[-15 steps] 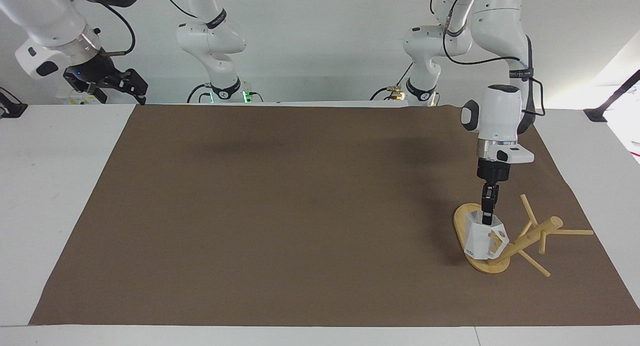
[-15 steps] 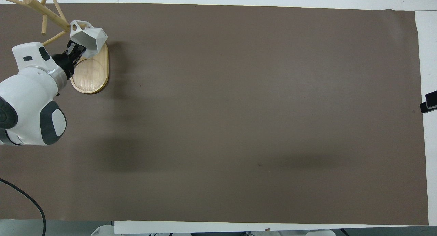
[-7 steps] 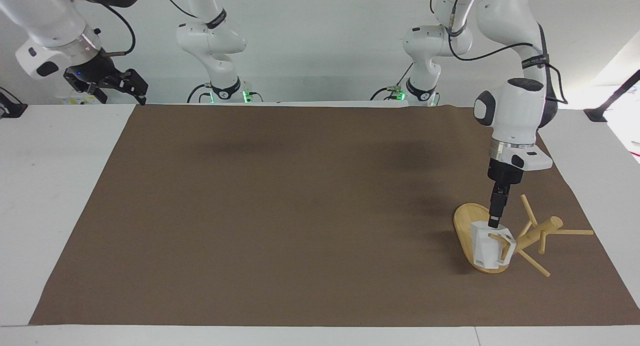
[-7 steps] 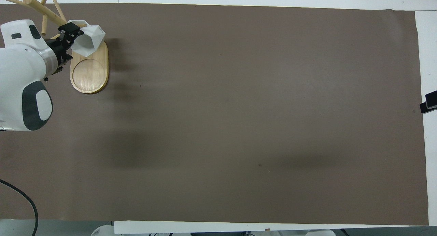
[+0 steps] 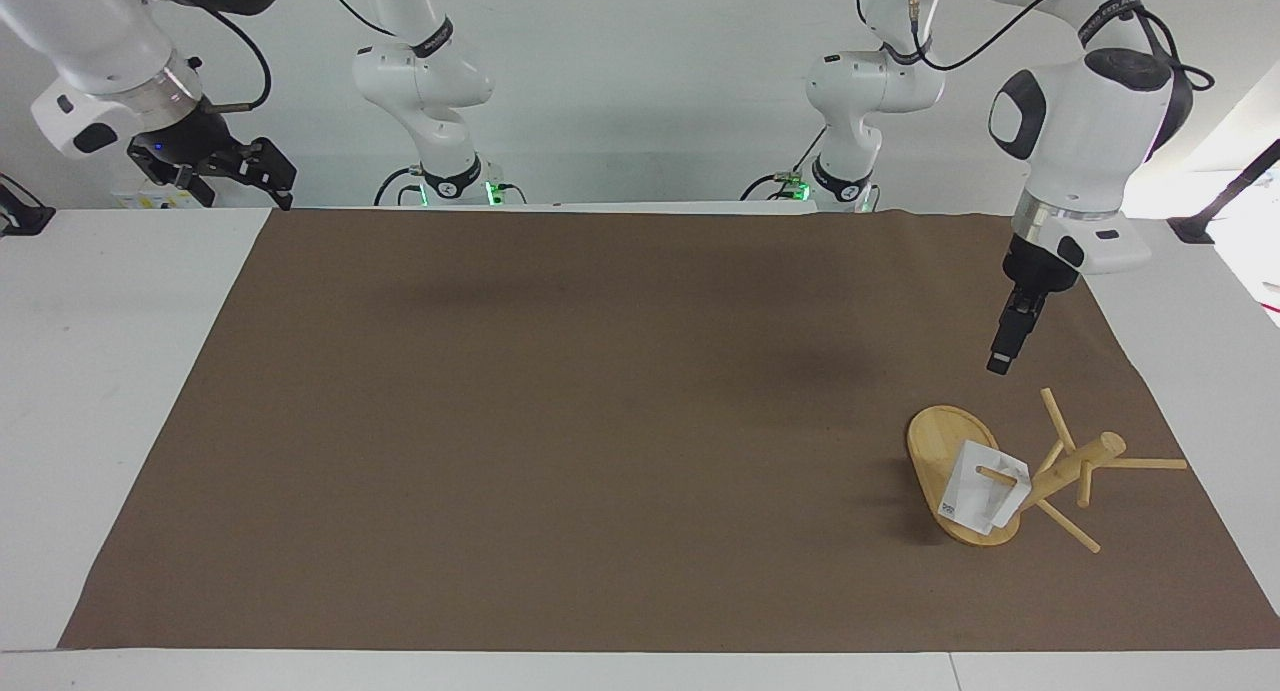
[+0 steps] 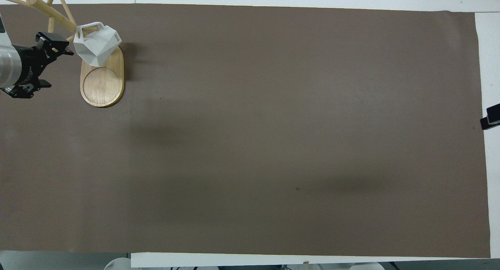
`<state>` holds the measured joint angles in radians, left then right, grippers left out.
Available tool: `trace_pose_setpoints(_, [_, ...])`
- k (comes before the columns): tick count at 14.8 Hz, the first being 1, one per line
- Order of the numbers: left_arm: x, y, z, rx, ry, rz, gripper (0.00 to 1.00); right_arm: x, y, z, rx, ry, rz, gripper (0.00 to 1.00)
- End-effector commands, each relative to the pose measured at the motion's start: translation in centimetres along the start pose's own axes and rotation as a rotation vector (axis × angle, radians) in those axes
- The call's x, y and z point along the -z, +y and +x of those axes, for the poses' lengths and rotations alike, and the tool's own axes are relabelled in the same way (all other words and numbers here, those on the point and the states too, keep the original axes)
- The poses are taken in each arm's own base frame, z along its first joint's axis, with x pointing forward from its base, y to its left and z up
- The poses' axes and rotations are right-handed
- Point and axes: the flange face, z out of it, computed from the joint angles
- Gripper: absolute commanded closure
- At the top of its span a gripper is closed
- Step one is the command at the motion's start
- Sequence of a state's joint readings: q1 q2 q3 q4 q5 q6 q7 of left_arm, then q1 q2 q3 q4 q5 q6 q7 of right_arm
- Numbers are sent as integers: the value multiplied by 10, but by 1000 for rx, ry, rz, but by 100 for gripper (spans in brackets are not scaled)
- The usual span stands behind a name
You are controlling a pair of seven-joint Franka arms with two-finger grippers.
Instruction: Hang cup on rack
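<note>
The white faceted cup (image 5: 972, 493) hangs by its pierced handle on a low peg of the bamboo rack (image 5: 1072, 465), over the rack's oval base (image 5: 935, 441). In the overhead view the cup (image 6: 97, 43) hangs over the end of the base (image 6: 102, 84) farther from the robots. My left gripper (image 5: 1001, 363) is open and empty, raised in the air above the rack and apart from the cup; it also shows in the overhead view (image 6: 62, 45). My right gripper (image 5: 262, 168) is open and empty and waits raised off the table at the right arm's end.
A brown mat (image 5: 600, 421) covers most of the white table (image 5: 110, 371). The rack stands near the mat's corner at the left arm's end, with several thin pegs sticking out around the post.
My left gripper has let go of the cup's rim and risen up and away from the rack. The cup has swung down and now hangs from the peg.
</note>
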<state>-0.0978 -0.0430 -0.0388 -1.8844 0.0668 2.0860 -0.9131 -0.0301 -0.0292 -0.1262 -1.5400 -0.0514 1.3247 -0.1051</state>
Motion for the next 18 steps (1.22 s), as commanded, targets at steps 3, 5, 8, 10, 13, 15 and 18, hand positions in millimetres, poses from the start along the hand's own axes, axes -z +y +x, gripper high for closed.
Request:
trace_pose_setpoints(3, [19,-3,-13,-305,-115,128,0,-1,-1,-3,-6,3,-2,0])
trace_pose_setpoints(5, [23,-10,-23,-454,-199,168,0,-1,-1,-3,-6,3,-2,0])
trace_pose_setpoints(8, [32,-17,-29,-691,-253,164,0,-1,-1,-3,-6,3,-2,0])
trace_pose_setpoints(10, [33,-19,-23,-719,-275,124,0,-1,-1,-3,-6,3,-2,0])
trace_pose_setpoints(13, [47,-28,0,-790,-338,101,0,-1,-1,-3,-6,3,-2,0])
trace_pose_setpoints(15, [53,-26,5,-785,-336,92,0,-1,-1,-3,-6,2,-2,0])
trace_pose_setpoints(18, [53,-24,8,-792,-328,94,0,-1,-1,-3,-6,3,-2,0])
